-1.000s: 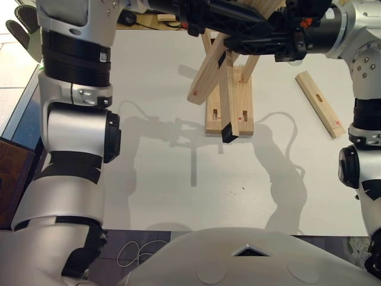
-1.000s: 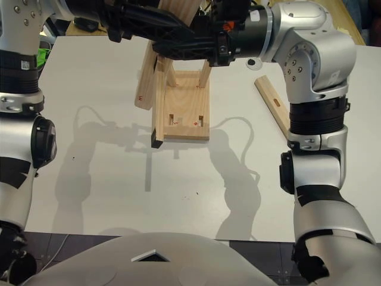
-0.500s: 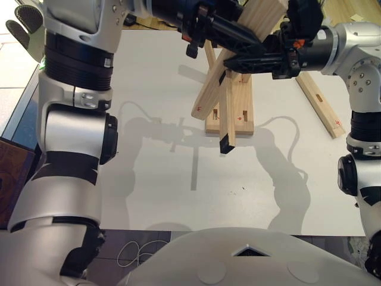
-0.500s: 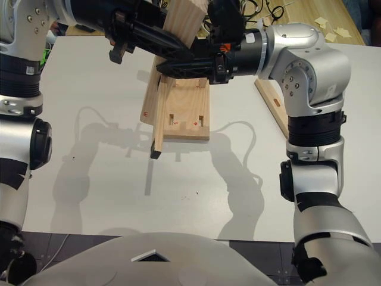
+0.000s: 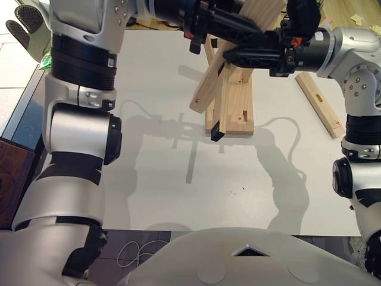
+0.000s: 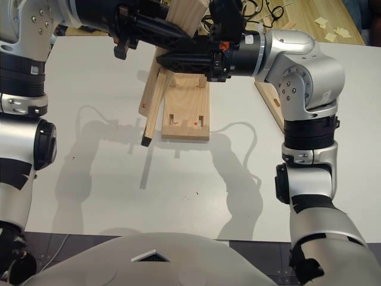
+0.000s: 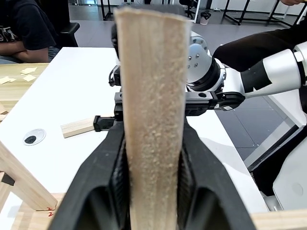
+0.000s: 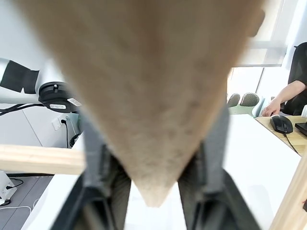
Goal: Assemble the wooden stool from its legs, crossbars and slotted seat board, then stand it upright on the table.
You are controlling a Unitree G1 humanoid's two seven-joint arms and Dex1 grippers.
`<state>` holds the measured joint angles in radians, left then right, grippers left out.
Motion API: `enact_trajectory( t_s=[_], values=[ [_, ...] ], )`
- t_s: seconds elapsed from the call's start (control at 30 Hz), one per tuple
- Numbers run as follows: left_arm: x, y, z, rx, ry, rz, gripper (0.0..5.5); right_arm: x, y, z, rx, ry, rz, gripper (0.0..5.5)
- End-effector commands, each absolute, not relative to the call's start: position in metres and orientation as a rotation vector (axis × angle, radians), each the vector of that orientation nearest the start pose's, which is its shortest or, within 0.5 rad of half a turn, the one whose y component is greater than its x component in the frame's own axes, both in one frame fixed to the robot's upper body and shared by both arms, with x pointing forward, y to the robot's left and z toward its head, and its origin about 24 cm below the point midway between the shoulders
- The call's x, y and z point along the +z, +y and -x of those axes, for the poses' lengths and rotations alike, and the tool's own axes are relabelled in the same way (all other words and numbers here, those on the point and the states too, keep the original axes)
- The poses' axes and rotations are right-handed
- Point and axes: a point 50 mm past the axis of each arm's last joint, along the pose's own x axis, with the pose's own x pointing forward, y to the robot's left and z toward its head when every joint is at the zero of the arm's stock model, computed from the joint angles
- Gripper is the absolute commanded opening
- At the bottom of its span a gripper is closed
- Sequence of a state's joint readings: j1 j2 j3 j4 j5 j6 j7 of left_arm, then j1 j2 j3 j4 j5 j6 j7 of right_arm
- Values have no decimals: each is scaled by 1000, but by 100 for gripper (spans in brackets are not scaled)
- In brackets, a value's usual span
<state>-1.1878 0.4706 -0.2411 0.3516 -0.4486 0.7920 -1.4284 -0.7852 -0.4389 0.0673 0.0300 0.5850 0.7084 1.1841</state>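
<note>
"What surrounds the work area?"

"A white tabletop (image 5: 149, 196) takes up the middle. Past its far edge stands a wooden desk (image 6: 315, 42) with dark cables (image 6: 268, 9) and paper scraps (image 6: 324, 21) on it."

"And the floor?"

"There are pale tiles (image 5: 12, 71) to the left, and a loop of white cable (image 5: 136, 253) lies below the near edge. Farther off is a grey floor (image 7: 96, 36) with black stand legs (image 7: 240, 17)."

"Any daylight?"

"Yes, a bright window (image 8: 273, 57), with office chairs (image 8: 248, 99) beneath it. There is also a socket (image 8: 56, 123) on a white wall."
</note>
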Motion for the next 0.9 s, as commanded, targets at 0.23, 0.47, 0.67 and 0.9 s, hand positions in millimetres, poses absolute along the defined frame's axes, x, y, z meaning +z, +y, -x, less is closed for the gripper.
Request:
enact_trajectory(
  t_s=[0.23,0.47,0.67,0.9],
  values=[
    [275,107,-349,-1506,195,-204,103,225,-126,-315,1413,-15,-10,298],
    [275,129,-362,-1371,153,-176,103,225,-164,-319,1233,-38,-43,298],
    [279,156,-367,-1157,44,-68,103,217,-199,-316,1037,-30,-54,298],
    [266,163,-363,-820,-112,155,103,178,-226,-299,996,206,209,193]
  ],
)
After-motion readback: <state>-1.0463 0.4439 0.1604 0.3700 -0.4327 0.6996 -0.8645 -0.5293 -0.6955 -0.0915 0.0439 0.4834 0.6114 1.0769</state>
